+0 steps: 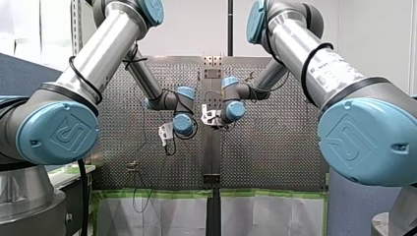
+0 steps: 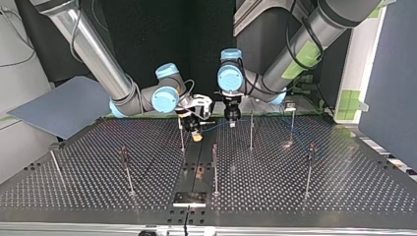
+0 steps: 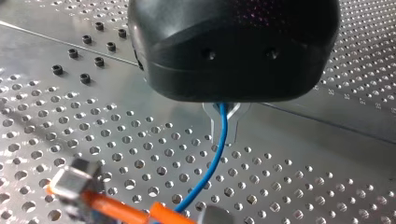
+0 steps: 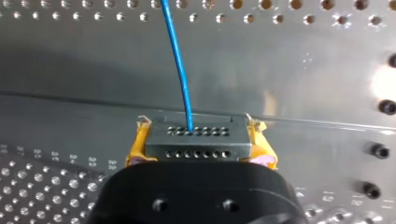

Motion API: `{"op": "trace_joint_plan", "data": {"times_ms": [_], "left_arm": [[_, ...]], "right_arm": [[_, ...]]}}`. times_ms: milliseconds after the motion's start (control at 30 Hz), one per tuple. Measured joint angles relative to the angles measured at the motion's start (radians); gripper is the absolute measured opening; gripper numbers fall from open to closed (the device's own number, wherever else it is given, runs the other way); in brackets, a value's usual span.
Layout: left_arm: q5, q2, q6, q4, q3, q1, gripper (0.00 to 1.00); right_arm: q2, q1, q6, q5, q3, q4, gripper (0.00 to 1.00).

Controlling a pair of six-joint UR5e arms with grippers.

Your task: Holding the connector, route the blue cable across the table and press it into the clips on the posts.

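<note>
Perforated table point(image 2: 344, 187), top view: R arm point(image 2: 98, 54) comes in at the view's left and L arm point(image 2: 300, 44) at its right. Their wrists are close together over the table's centre strip, toward the far edge. Thin posts point(image 2: 215, 167) stand upright, spread across the table, w/ two of them just beside the grippers.

R gripper point(image 4: 198, 142), wrist view: yellow pads point(image 4: 137, 144) clamped on either side of the connector point(image 4: 196, 149), a grey block w/ rows of small holes, held above the table. The blue cable point(image 4: 180, 60) leaves the connector's top face and runs ahead of the gripper.

L gripper point(image 3: 223, 126), wrist view: black body, metal fingers point(image 3: 233, 130) drawn together on the cable, which passes between them and curves down toward an orange and metal clip.

In the top view the cable spans the short gap between the two grippers, off the table. Past the L gripper its path is too faint to trace, and I can't tell if it sits in any clip.
</note>
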Motion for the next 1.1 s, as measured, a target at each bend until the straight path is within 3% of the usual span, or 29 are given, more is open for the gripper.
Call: {"op": "trace_joint_plan", "data": {"times_ms": [433,833,1100], "left_arm": [[0.002,0.103,-0.060,-0.061,0.000,-0.001,0.00],[0.010,0.212,-0.039,-0.128,0.000,-0.003,0.00],[0.008,0.294,-0.025,-0.189,0.000,-0.014,0.00]], "right_arm": [[-0.089,0.000,-0.001,0.006,0.008,0.061,0.00],[-0.210,-0.014,0.001,0.016,0.115,0.073,0.00],[-0.290,-0.023,0.003,0.024,0.195,0.121,0.00]]}}
